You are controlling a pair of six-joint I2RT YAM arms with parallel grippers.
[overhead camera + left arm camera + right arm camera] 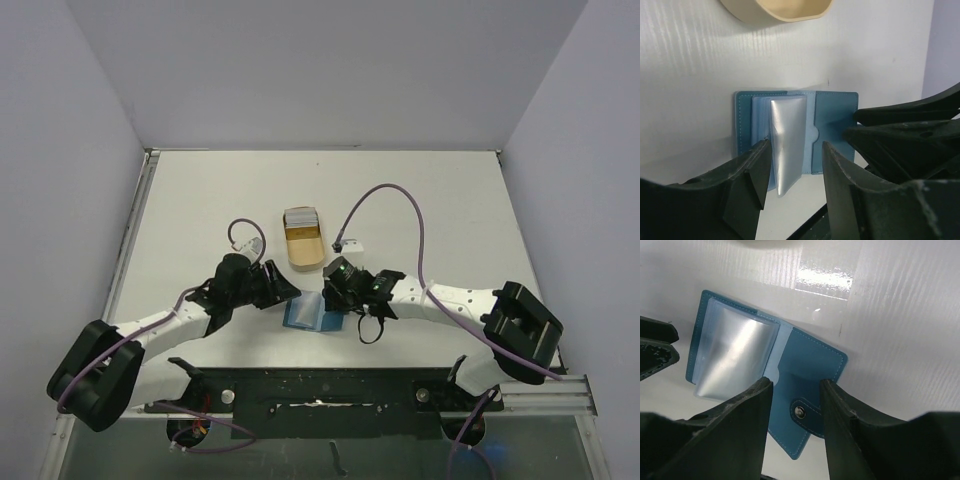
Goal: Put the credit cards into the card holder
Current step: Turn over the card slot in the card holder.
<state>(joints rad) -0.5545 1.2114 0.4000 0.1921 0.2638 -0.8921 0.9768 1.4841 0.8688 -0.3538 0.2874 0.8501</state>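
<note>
Card holder (pixel 303 316) open at lower centre; left gripper (pixel 795 155) and right gripper (pixel 796 390) parted, empty; best pinned flat before fetching credit cards (pixel 301 216) above.

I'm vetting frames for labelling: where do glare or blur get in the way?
Right wrist: a bright glare patch on the table beyond the card holder, and its clear sleeve shines silver. Left wrist: the same sleeve glints. Top view: even light, no glare.
</note>
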